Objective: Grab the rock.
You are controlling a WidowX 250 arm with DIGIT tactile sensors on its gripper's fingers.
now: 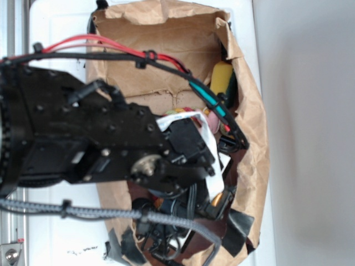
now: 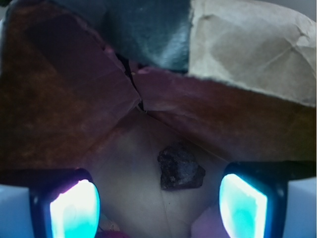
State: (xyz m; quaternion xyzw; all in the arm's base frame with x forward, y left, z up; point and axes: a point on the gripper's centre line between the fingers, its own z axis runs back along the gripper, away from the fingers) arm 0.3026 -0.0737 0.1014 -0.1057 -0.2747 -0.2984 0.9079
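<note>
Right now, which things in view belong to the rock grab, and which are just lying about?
Belongs to the job:
- small dark brown lumpy rock, on the bag floor between the fingers, nearer the right-hand one, untouched
- open gripper

Just lying about:
- brown paper bag holding everything
- yellow sponge against the bag wall
- pink soft thing at the wrist view's bottom edge, blurred
</note>
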